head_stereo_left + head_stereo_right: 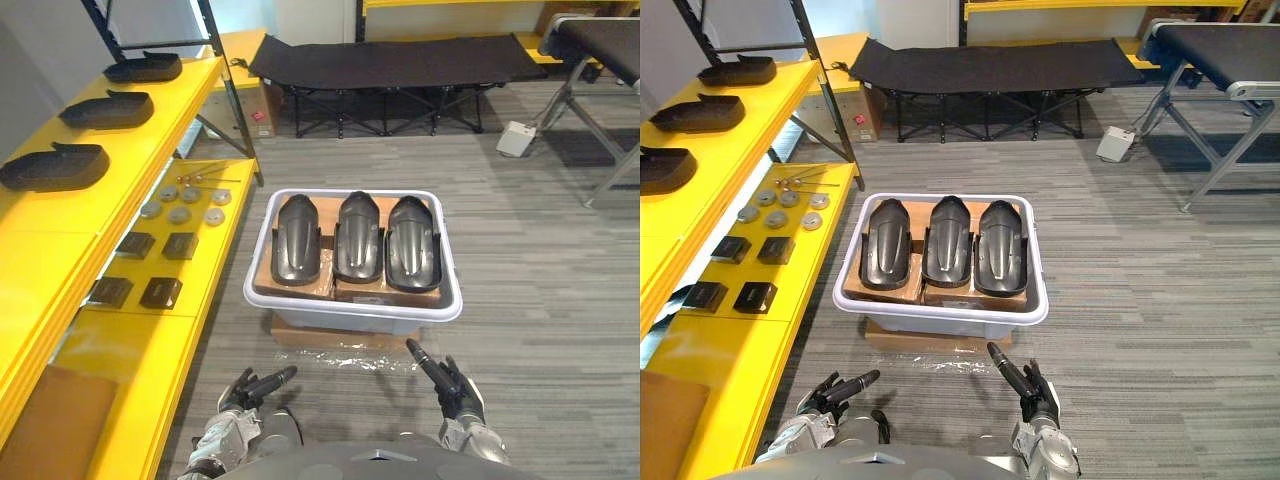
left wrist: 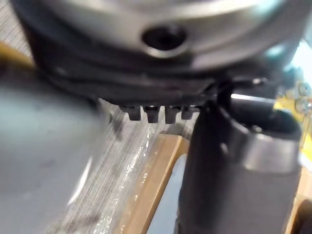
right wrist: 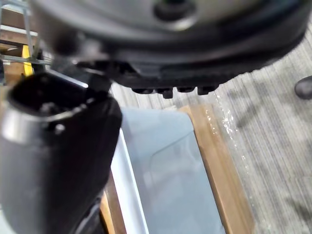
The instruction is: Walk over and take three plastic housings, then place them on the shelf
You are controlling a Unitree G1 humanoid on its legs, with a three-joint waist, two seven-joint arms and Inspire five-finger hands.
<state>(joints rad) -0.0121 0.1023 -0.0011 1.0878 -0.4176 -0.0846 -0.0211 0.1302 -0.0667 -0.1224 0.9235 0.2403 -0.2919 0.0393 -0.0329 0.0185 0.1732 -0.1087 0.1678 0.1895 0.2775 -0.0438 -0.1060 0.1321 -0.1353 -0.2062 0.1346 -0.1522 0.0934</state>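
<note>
I saw three black plastic housings lying side by side in a pale grey plastic tub just ahead of my hands. Their long axes ran straight away from the hands, with the narrower rounded ends farthest off. My left hand and right hand hovered short of the tub, fingers straight, holding nothing. The yellow shelf stood out beyond the left hand.

Bright, even indoor light, faint shadows, glare on clear film, sheen on black housings
</note>
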